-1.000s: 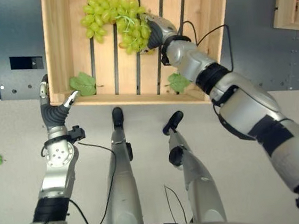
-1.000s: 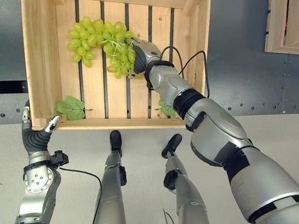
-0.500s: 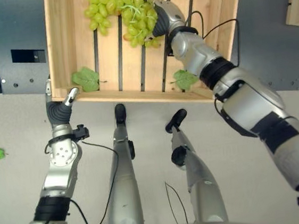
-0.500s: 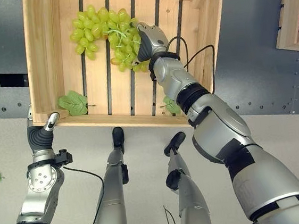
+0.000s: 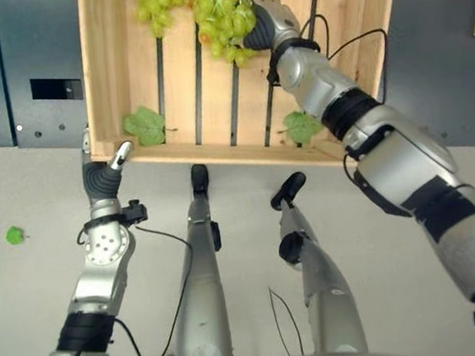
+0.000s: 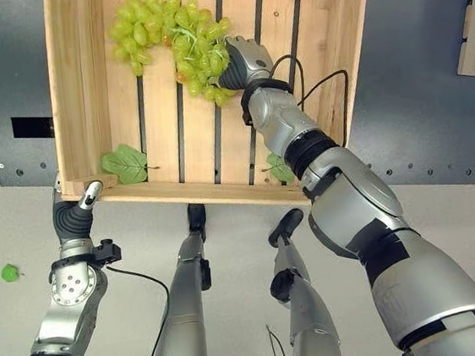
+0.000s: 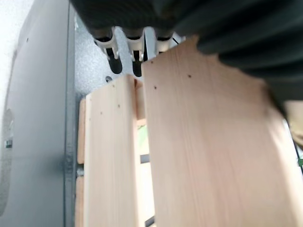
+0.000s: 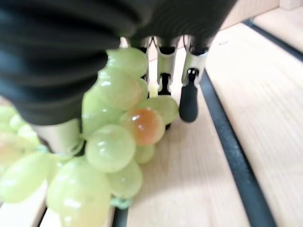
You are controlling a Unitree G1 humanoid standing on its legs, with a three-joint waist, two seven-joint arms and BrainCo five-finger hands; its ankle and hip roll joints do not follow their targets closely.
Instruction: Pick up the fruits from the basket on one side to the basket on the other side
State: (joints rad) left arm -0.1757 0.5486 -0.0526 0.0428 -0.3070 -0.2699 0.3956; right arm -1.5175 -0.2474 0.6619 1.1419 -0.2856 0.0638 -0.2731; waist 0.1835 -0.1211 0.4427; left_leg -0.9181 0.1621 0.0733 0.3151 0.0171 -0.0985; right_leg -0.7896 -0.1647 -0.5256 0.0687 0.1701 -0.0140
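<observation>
A bunch of green grapes (image 6: 173,33) lies on the slatted floor of a pale wooden crate (image 6: 74,93), toward its far end. The grapes are round to oval, glossy and light yellow-green, strung on thin green stems; in the right wrist view one grape (image 8: 142,126) near the fingers shows an orange-brown blush. The bunch spreads in a curve across several slats, its left part trailing toward the crate's left wall.

The right hand (image 6: 241,62) reaches into the crate at the right end of the bunch. In its wrist view its fingers (image 8: 188,97) curl down beside the grapes with dark tips at the wood, and grapes sit pressed between fingers and thumb, so it grips the bunch.

Two green leaves lie near the crate's near wall: one leaf (image 6: 125,164) in the left corner, another leaf (image 5: 301,126) beside the right forearm.

The left hand (image 5: 103,169) is at the crate's near-left corner, its straight fingers (image 7: 113,48) resting against the wood there. A small green scrap (image 5: 14,235) lies on the light floor well left of it.
</observation>
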